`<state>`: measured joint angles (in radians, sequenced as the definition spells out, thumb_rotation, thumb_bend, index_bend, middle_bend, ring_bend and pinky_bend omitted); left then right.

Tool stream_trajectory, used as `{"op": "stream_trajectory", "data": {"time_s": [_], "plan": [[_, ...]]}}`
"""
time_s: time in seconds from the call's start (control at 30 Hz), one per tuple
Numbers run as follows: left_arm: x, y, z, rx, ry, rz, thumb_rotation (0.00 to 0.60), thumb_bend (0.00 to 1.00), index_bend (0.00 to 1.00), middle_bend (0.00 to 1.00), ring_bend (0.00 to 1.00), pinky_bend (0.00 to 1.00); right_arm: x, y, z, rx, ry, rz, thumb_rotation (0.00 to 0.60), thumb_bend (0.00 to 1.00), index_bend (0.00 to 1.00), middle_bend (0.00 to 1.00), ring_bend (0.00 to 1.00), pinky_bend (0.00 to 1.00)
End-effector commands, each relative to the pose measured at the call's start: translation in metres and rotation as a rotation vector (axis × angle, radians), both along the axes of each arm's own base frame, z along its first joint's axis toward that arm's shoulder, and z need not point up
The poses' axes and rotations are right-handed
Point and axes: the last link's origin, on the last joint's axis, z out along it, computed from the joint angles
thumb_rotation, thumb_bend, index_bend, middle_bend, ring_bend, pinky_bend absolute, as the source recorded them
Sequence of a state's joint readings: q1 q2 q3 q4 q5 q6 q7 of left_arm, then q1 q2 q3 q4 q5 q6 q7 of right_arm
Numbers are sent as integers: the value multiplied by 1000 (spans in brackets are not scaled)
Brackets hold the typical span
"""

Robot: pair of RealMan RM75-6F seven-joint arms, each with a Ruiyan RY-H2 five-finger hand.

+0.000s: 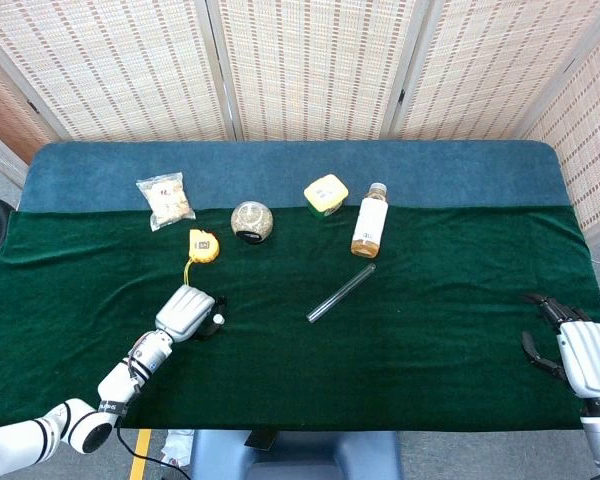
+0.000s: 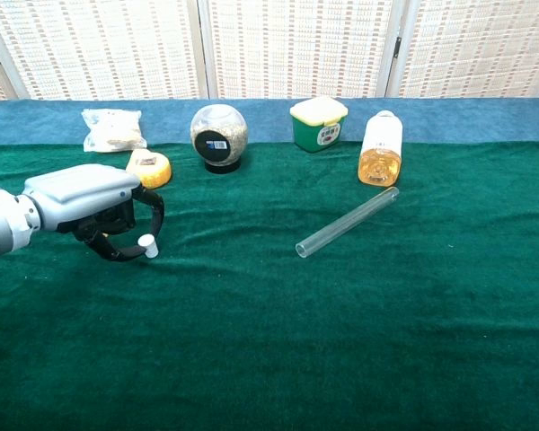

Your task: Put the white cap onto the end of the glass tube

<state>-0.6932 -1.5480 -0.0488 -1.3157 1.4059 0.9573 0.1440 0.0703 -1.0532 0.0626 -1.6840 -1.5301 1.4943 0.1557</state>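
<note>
White cap (image 1: 219, 319): upright on green table (image 1: 430, 350), at fingertips of left robot hand (image 1: 185, 314). Head view: glass tube (image 1: 341, 293) flat and diagonal near table centre, well apart from cap, both ends clear of neighbouring items, presumably to permit capping. Bottle (image 1: 369, 220) just beyond far tube end. Right robot hand (image 1: 570, 350) at right table edge, released, fingers spread, grasping nothing; probably parked pending tube pickup.

Chest view: left robot hand (image 2: 90, 205) palm-down, dark fingers (image 2: 148, 211) curled round white cap (image 2: 148, 247). Contact apparent; firm pinch not confirmable, cap base seemingly on cloth. Curl suited to pinch-and-lift. Glass tube (image 2: 347, 222) open near end toward camera. Round jar (image 2: 218, 135), yellow tape measure (image 2: 148, 168), snack bag (image 2: 113, 128), green tub (image 2: 319, 121) along rear, outside working zone.
</note>
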Motion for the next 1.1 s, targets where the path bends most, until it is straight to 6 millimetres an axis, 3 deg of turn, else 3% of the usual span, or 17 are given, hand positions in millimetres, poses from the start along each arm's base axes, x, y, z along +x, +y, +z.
{"op": "stream_trajectory", "data": {"time_s": [0.03, 0.17, 0.33, 0.63, 0.87, 0.97, 1.1], "plan": [[1, 0, 7, -2, -41, 17, 600, 500, 591, 1000, 912, 812, 2, -2, -1, 9, 6, 12, 600, 529, 238, 339, 406, 351], [2, -2, 24, -8, -137, 73, 600, 515, 592, 1000, 912, 812, 10, -12, -4, 45, 33, 47, 600, 480, 238, 345, 436, 363], [0, -5, 48, 27, -179, 82, 600, 526, 593, 1000, 912, 812, 32, -35, -17, 119, 100, 136, 600, 451, 238, 390, 513, 499], [-7, -25, 73, 44, -207, 101, 600, 527, 593, 1000, 911, 812, 79, -92, -68, 279, 251, 290, 600, 451, 238, 469, 636, 605], [-14, -31, 83, 56, -208, 121, 600, 527, 592, 1000, 911, 812, 115, -131, -108, 356, 387, 374, 600, 386, 279, 863, 971, 931], [-16, -32, 85, 57, -213, 132, 600, 526, 592, 1000, 911, 812, 125, -144, -124, 377, 426, 389, 600, 385, 316, 940, 1000, 995], [-19, -33, 86, 57, -213, 142, 600, 527, 591, 1000, 911, 812, 132, -158, -143, 404, 471, 393, 600, 384, 340, 973, 1000, 1000]]}}
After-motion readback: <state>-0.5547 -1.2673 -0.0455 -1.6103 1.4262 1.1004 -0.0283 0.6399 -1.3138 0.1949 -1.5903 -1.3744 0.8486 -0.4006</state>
